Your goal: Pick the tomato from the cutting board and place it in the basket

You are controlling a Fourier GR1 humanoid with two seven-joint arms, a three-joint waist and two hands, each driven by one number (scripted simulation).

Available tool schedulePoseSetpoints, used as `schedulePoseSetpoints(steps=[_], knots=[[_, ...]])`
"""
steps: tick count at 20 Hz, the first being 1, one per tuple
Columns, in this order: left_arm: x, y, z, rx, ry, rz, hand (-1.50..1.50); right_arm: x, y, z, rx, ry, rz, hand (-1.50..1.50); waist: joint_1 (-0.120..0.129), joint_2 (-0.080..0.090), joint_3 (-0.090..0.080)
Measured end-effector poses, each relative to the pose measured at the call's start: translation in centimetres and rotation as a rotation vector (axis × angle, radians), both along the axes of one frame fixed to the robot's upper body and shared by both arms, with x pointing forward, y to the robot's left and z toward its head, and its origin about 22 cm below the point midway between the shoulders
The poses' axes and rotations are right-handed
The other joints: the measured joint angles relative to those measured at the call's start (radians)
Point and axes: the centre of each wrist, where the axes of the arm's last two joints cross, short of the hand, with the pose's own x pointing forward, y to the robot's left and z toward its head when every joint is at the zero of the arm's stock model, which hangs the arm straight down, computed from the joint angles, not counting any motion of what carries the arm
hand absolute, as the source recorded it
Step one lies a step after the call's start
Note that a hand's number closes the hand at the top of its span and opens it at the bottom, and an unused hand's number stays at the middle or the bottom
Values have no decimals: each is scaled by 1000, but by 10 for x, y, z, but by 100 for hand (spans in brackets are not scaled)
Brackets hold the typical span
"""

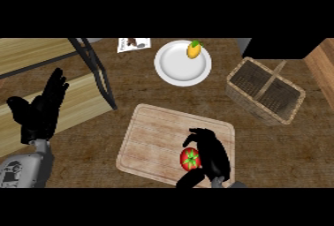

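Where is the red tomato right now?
In the head view the red tomato lies near the lower right corner of the pale wooden cutting board, right beside the right hand, well short of the wicker basket.

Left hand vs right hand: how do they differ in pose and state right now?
The left hand is at the view's left edge, fingers straight and up, resting and touching nothing; the right hand is over the cutting board with fingers curled beside the tomato. The left hand is off the board; the right hand is right against the tomato, partly hiding it. Both are black hands on grey forearms.
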Motion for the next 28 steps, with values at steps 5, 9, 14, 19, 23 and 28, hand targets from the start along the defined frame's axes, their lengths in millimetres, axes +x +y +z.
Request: schedulePoseSetpoints(steps=[5,9,14,19,23,28], knots=[[-1,1,2,0,-5,4,0,-9,0,-9,30,-18,23,150,0,-4,-2],[0,2,-1,-3,1,4,0,-12,2,-10,47,-23,21,150,-2,-4,-3],[3,-3,1,3,-2,-8,0,-6,27,-1,104,-28,-46,150,8,0,-3],[9,-11,3,-2,-4,-42,0,3,65,16,180,-83,-136,150,43,13,5],[7,-11,2,-6,1,-50,0,3,87,35,297,-213,-158,150,50,15,9],[8,-8,3,-7,5,-45,0,11,104,72,438,-397,-170,150,41,12,9]])
